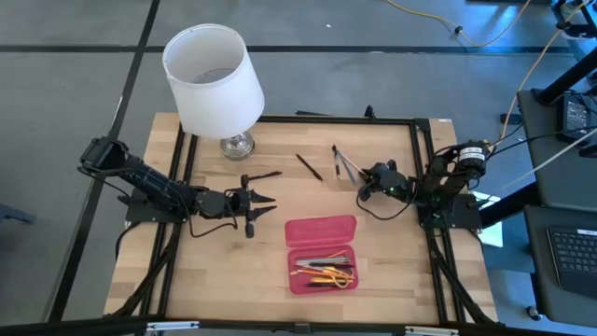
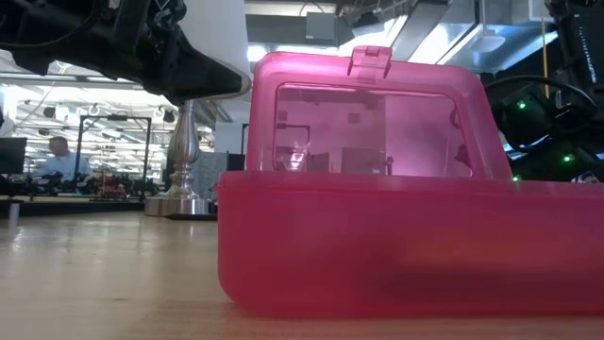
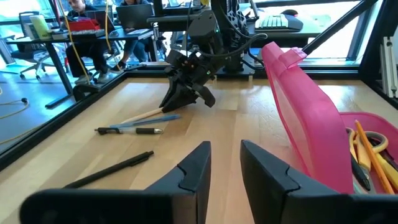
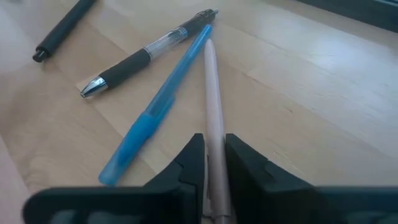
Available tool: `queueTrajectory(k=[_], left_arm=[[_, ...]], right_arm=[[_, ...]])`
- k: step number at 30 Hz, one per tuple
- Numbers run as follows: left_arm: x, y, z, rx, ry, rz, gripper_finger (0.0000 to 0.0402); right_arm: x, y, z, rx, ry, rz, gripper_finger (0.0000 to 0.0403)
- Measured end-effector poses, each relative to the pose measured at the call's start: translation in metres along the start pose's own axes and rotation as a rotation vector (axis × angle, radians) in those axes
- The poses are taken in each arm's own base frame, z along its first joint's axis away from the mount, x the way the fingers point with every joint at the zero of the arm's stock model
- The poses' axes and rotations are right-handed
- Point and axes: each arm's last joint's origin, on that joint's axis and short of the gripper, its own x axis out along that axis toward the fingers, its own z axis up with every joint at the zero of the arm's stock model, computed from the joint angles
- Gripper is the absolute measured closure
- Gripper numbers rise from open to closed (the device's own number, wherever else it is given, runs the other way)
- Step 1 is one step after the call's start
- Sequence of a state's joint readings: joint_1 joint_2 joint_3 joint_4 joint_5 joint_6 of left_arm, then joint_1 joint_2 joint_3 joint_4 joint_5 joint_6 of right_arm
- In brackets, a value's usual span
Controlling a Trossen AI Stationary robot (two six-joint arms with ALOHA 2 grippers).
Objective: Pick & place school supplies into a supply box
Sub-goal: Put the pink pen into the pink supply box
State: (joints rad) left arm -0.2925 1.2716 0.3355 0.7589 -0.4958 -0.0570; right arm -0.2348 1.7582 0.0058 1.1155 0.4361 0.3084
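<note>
The supply box (image 1: 322, 254) is a pink case lying open near the table's front edge, its lid (image 3: 305, 112) raised. Several school supplies (image 1: 326, 273) lie in its tray. Behind it on the table lie a wooden pencil (image 4: 213, 106), a blue pen (image 4: 158, 106), a clear pen with a black grip (image 4: 146, 55) and a black pen (image 1: 310, 166). My right gripper (image 4: 215, 162) is shut on the pencil. My left gripper (image 3: 225, 168) hovers left of the box, slightly open, with nothing between its fingers. My right gripper pinches the wooden pencil between its two fingers near the end toward the table's right edge (image 4: 215, 146). The fingers slant down from the right and run roughly along the pencil. The pencil lies flat on the table beside the blue pen.
A lamp with a white shade (image 1: 213, 79) stands at the far left, its metal foot (image 2: 184, 203) on the table. A black frame rail (image 1: 326, 119) borders the tabletop. Bare wood lies between my left gripper and the pens.
</note>
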Motion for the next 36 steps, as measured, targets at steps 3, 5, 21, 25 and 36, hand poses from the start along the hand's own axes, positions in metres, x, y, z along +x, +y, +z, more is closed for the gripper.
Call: queueTrajectory(k=[3,5,21,25,36], left_arm=[[0.000,0.000,0.000,0.000,0.000,0.000,0.0319],[0.000,0.000,0.000,0.000,0.000,0.000,0.0318],[0.000,0.000,0.000,0.000,0.000,0.000,0.0320],[0.000,0.000,0.000,0.000,0.000,0.000,0.0322],[0.000,0.000,0.000,0.000,0.000,0.000,0.0320]], right_arm=[[0.000,0.000,0.000,-0.003,-0.005,0.004,0.0349],[0.000,0.000,0.001,-0.008,-0.006,0.010,0.0345],[-0.001,0.002,0.005,0.000,-0.049,0.029,0.0347],[-0.002,0.002,0.007,0.009,-0.066,0.036,0.0347],[-0.003,0.004,0.021,0.030,-0.212,0.002,0.0346]])
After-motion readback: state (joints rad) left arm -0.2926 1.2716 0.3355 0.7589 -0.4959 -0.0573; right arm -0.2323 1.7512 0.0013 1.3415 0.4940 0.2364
